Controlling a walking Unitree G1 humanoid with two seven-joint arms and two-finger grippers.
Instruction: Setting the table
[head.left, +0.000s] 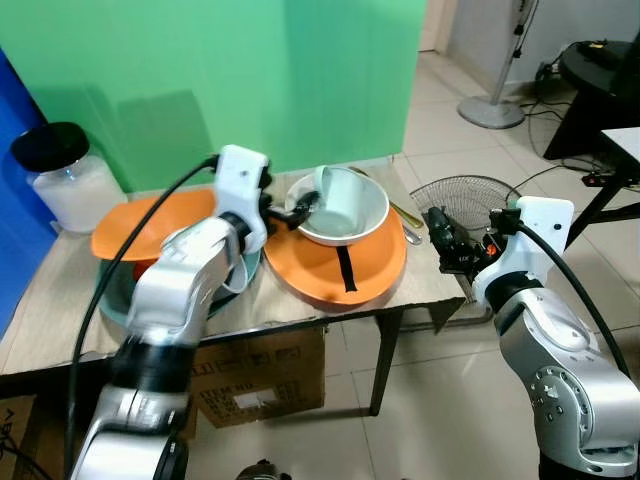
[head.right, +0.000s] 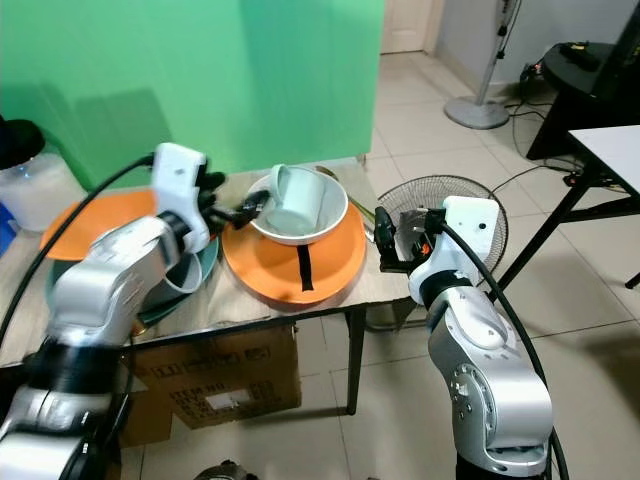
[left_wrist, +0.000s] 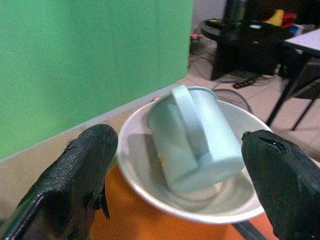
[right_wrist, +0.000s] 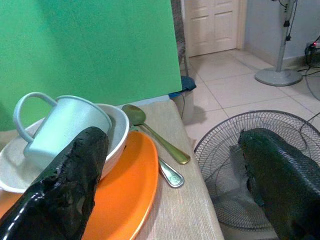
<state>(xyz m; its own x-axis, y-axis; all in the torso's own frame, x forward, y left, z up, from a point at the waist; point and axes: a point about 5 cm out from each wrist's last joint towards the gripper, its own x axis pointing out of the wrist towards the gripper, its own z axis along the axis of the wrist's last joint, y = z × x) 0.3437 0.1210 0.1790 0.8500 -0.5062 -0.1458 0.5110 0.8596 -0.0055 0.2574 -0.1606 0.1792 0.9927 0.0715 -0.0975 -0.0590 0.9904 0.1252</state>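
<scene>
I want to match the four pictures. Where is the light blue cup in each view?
Left eye: cup upper centre, in the white bowl.
Right eye: upper centre-left.
Left wrist: centre.
Right wrist: left.
Shared landmark: the white bowl holding it.

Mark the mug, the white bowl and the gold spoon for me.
mug (left_wrist: 210, 135), left wrist view, on its pale blue side wall.
white bowl (head.left: 375, 215), left eye view, on its right rim.
gold spoon (right_wrist: 134, 115), right wrist view, on its bowl end.
</scene>
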